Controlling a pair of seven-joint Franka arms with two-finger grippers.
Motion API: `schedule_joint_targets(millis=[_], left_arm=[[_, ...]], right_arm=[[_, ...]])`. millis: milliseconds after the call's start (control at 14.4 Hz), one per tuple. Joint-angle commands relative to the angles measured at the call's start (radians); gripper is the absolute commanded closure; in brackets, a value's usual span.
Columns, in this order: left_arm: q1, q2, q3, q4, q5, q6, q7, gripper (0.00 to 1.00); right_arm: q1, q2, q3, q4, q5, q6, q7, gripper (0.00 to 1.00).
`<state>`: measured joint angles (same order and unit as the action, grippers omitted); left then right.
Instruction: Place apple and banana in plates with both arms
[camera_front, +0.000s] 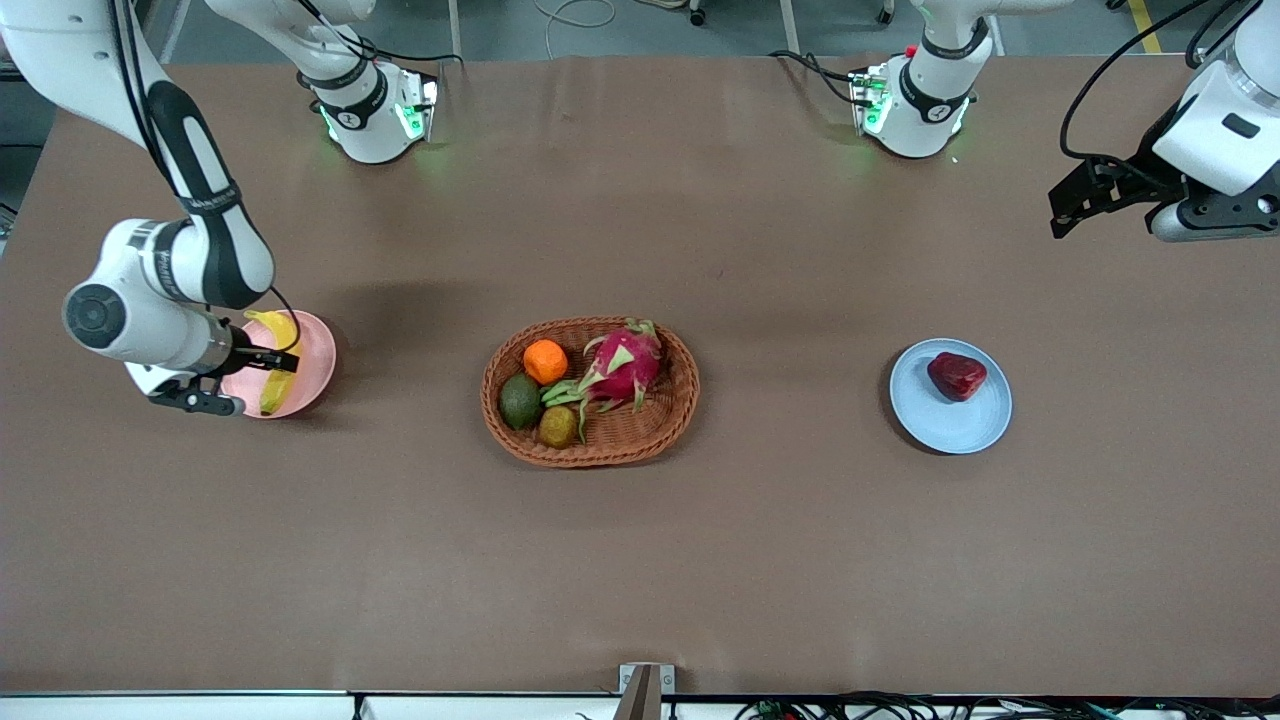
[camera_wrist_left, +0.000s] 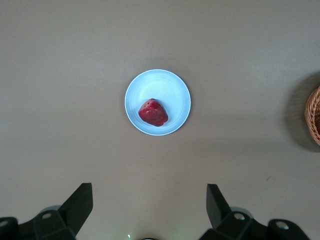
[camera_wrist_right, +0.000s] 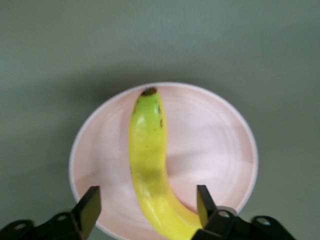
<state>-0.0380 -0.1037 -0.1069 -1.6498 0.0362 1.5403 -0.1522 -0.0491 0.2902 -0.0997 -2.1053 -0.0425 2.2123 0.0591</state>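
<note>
Right pincer (camera_front: 265, 358) hangs just over the pink plate (camera_front: 312, 345) at the right arm's end of the counter (camera_front: 640, 560), its fingers (camera_wrist_right: 89, 206) spread wide on both sides of the banana (camera_wrist_right: 150, 167), which lies in that plate. Left pincer (camera_wrist_left: 149, 206) waits up high with its fingers wide apart, and the apple (camera_front: 956, 376) sits in the blue plate (camera_front: 950, 425) at the left arm's end.

Even overhead light falls across the brown worktop (camera_front: 640, 560), bright and free of glare. Soft shadows pool beside the wicker basket (camera_front: 590, 392) and under the right arm's tool (camera_front: 262, 362). Green indicator glow spills from both arm bases. The right wrist view is slightly soft; the banana (camera_wrist_right: 150, 170) shows a faint sheen.
</note>
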Motion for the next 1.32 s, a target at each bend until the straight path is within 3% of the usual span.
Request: schedule_joint_targets(millis=[0,209,627,1253], left_arm=[[0.009,-0.016,-0.002,-0.001,-0.009,0.004,0.016,0.00],[0.009,-0.018,-0.002,-0.001,-0.009,0.004,0.017,0.00],[0.009,-0.007,-0.002,0.024,-0.009,-0.002,0.026,0.00],[0.009,-0.007,0.006,0.031,-0.007,-0.015,0.029,0.00]], right_arm=[[-0.020,-0.055,0.018,0.195,-0.005,-0.237,0.013,0.00],[-0.017,-0.052,0.023,0.452,-0.003,-0.442,0.011,0.00],[-0.012,-0.055,0.026,0.734,0.016,-0.566,-0.001,0.00],[-0.026,-0.150,0.025,0.722,0.050,-0.606,-0.076,0.00]])
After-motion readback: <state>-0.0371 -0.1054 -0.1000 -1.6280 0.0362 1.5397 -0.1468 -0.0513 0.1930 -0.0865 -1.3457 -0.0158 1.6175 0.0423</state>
